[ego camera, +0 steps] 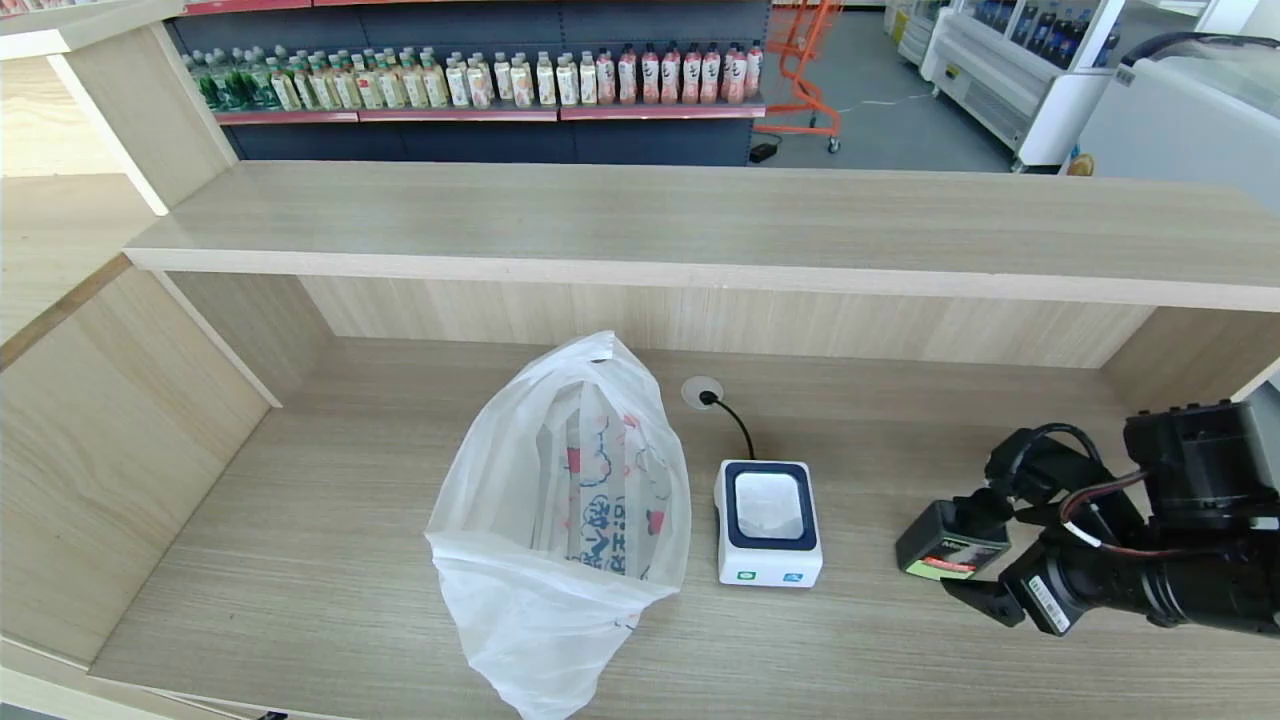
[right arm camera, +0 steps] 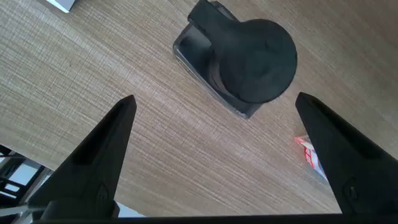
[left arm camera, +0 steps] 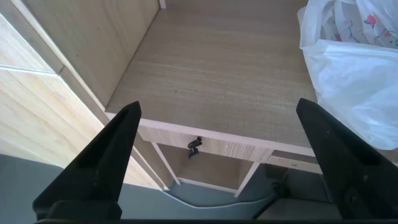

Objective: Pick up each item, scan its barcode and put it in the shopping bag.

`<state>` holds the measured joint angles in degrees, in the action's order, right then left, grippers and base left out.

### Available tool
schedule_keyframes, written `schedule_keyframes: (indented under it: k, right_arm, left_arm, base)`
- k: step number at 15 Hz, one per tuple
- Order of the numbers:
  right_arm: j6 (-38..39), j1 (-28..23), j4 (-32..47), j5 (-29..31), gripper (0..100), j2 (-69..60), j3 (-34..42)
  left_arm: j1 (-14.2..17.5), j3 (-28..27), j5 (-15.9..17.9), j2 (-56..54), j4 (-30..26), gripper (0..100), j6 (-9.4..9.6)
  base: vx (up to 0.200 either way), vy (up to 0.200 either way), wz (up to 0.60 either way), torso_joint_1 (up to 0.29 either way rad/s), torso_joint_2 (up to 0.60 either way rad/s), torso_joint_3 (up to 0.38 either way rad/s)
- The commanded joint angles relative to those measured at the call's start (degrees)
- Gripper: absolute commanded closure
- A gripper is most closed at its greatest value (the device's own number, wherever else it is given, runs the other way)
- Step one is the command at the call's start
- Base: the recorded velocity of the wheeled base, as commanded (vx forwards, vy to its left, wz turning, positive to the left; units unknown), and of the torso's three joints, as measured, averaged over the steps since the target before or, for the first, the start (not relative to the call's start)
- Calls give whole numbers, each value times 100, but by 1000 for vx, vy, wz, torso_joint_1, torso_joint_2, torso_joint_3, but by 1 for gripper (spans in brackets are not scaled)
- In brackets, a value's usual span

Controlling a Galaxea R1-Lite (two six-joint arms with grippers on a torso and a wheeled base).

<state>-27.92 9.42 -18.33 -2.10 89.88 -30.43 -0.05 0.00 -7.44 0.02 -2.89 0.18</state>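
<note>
A white plastic shopping bag stands open at the middle of the counter, with a pattern printed on it. Beside it lies the white scanner with its dark-framed window facing up. A small black box with a red and green label sits close to the tip of my right arm. My right gripper is open above the counter, and a dark item with a round black top lies beyond its fingers. My left gripper is open over the counter's front edge, with the shopping bag off to one side.
The counter is walled by wooden panels on the left and at the back, with a raised ledge above. A black cable runs from the scanner to a grommet. A red and white edge shows by one right finger.
</note>
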Motion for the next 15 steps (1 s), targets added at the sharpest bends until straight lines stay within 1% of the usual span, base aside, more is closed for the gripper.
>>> schedule_keyframes:
  k: [1, 4, 5, 6, 7, 10, 12, 13, 14, 15]
  right_arm:
    - [14, 86, -346, -10, 0, 610, 11]
    - [14, 86, -1023, -335, 0, 1075, -16]
    - [14, 86, -1023, -335, 0, 1075, -16]
    - [14, 104, -1208, -546, 0, 1198, -42]
    - [6, 104, -1208, -564, 100, 1207, -51]
    - [-12, 104, -1287, -573, 100, 1234, -130]
    - [-3, 112, -1577, -581, 100, 1172, -156]
    - [-3, 112, -1893, -581, 100, 944, -139]
    - [6, 68, -1990, -573, 100, 618, -113]
    - [6, -81, -1972, -573, 100, 100, 2]
  left_arm:
    - [-4, 0, -3, -2, -1, 0, -1]
    - [-4, 0, -3, -2, -1, 0, -1]
    - [-4, 0, -3, -2, -1, 0, -1]
    - [-4, 0, -3, -2, -1, 0, -1]
    - [-4, 0, -3, -2, -1, 0, -1]
    - [-4, 0, -3, -2, -1, 0, -1]
    - [5, 0, -3, -2, -1, 0, -1]
    - [-4, 0, -3, -2, -1, 0, -1]
    - [5, 0, -3, -2, -1, 0, -1]
    - [-4, 0, -3, -2, -1, 0, -1]
  base:
    - [0, 0, 0, 0, 0, 0]
    - [0, 0, 0, 0, 0, 0]
    - [0, 0, 0, 0, 0, 0]
    - [0, 0, 0, 0, 0, 0]
    - [0, 0, 0, 0, 0, 0]
    - [0, 0, 0, 0, 0, 0]
    - [0, 0, 0, 0, 0, 0]
    - [0, 0, 0, 0, 0, 0]
    - [0, 0, 0, 0, 0, 0]
    - [0, 0, 0, 0, 0, 0]
